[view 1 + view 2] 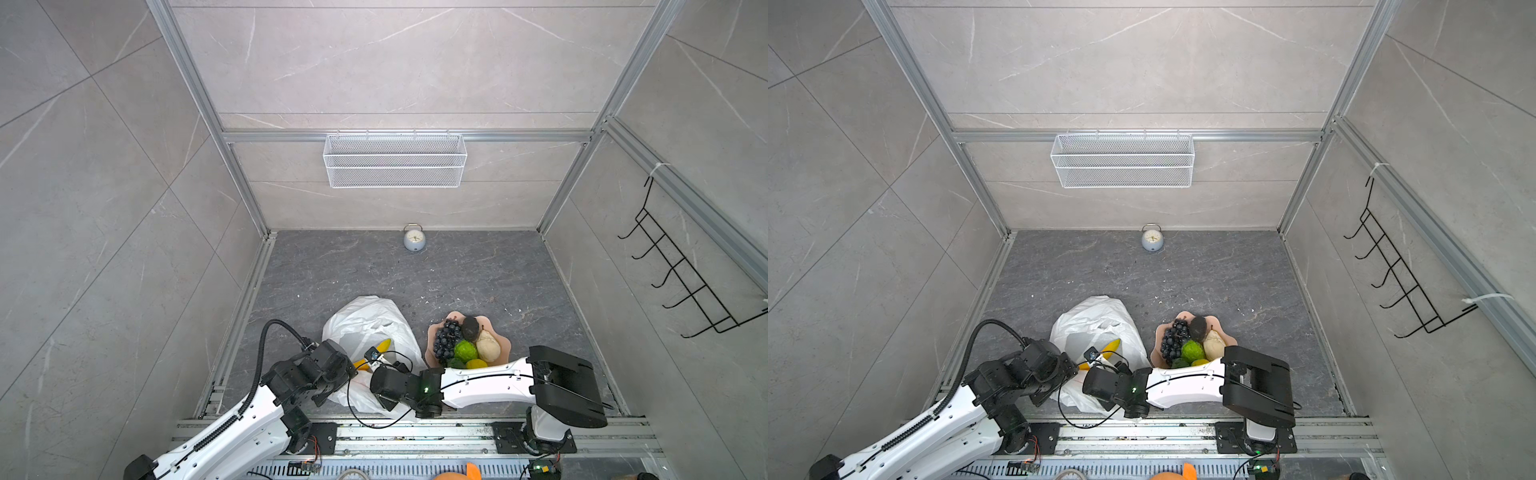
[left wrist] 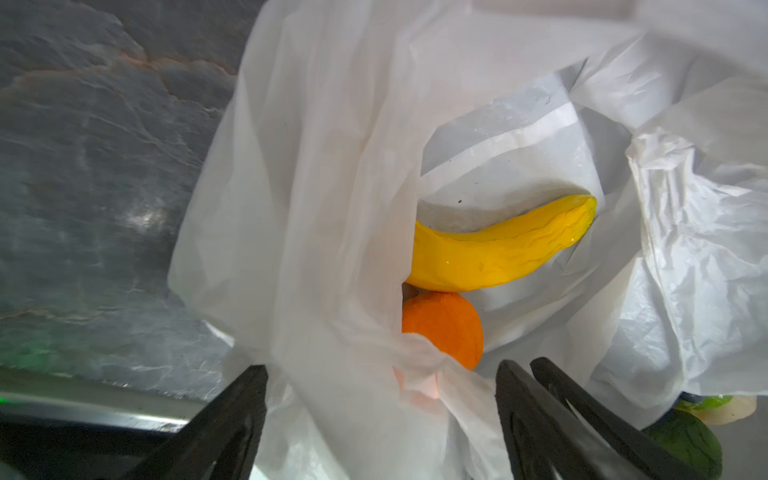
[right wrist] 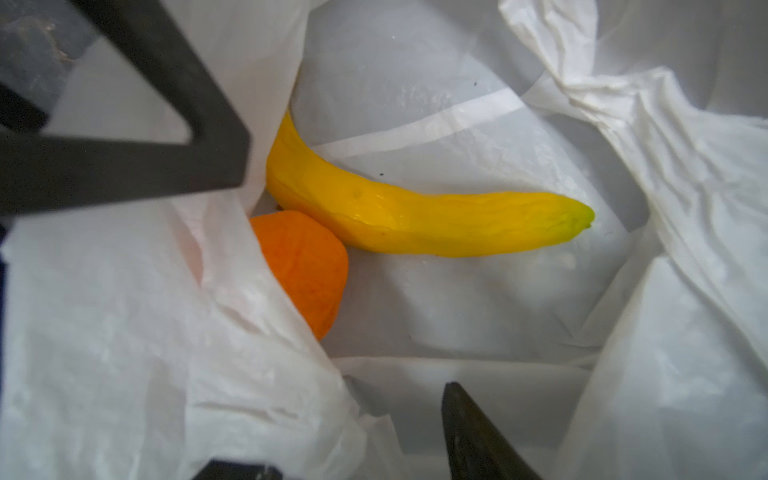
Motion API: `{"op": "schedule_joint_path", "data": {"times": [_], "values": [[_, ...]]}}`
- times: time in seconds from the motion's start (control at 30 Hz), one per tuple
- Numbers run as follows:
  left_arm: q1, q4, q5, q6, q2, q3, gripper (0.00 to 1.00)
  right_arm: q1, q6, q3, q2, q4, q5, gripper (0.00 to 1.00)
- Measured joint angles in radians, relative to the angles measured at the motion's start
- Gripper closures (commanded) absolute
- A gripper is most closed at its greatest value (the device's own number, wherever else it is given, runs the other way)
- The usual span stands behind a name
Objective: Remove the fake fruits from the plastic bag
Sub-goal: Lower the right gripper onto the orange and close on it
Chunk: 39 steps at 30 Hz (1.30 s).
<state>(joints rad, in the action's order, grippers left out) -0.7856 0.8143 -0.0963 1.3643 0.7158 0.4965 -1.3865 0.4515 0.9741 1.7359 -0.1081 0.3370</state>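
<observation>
You have the banana [image 3: 415, 220] and orange fruit [image 3: 303, 266] touching inside the plastic bag [image 1: 365, 320]. Expect light, stiff, slick shells and flimsy film. Pinch the banana mid-curve. Left gripper [image 2: 382, 368] gapes wide, right gripper [image 3: 349, 428] half-spread, neither clamping anything.

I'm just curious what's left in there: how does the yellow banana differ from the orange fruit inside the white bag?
The banana is long and curved; the orange fruit is round. The banana is yellow with a greenish tip; the orange fruit is plain orange. The banana lies mostly uncovered; the orange fruit is partly under a fold of the plastic bag. Both lie inside it, side by side.
</observation>
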Motion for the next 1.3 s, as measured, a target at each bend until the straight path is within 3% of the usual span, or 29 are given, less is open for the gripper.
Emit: {"op": "schedule_joint_path", "data": {"times": [0.17, 0.33, 0.47, 0.63, 0.73, 0.9, 1.1, 1.3], "values": [[0.000, -0.071, -0.003, 0.008, 0.040, -0.019, 0.29, -0.033, -0.023, 0.000, 0.000, 0.033, 0.001, 0.40], [0.000, -0.101, -0.006, 0.011, 0.042, -0.024, 0.54, -0.042, -0.026, 0.000, 0.000, 0.038, 0.030, 0.38], [0.000, -0.119, -0.006, 0.004, 0.042, -0.027, 0.65, -0.042, -0.022, 0.000, -0.001, 0.031, 0.066, 0.36], [0.000, -0.154, -0.006, -0.018, 0.061, -0.043, 0.90, -0.042, -0.022, -0.002, -0.024, 0.023, 0.083, 0.32], [0.000, -0.167, -0.008, -0.034, 0.074, -0.047, 1.00, -0.042, -0.017, -0.019, -0.065, 0.026, 0.084, 0.30], [0.000, -0.203, -0.016, -0.078, 0.068, -0.063, 1.00, -0.024, -0.010, -0.071, -0.164, 0.041, 0.062, 0.29], [0.000, -0.220, -0.053, -0.174, 0.062, -0.064, 1.00, 0.066, 0.040, -0.137, -0.280, 0.084, -0.041, 0.32], [0.000, -0.289, -0.080, -0.264, 0.009, -0.119, 1.00, 0.150, 0.080, -0.004, -0.135, 0.001, -0.085, 0.34]]}}
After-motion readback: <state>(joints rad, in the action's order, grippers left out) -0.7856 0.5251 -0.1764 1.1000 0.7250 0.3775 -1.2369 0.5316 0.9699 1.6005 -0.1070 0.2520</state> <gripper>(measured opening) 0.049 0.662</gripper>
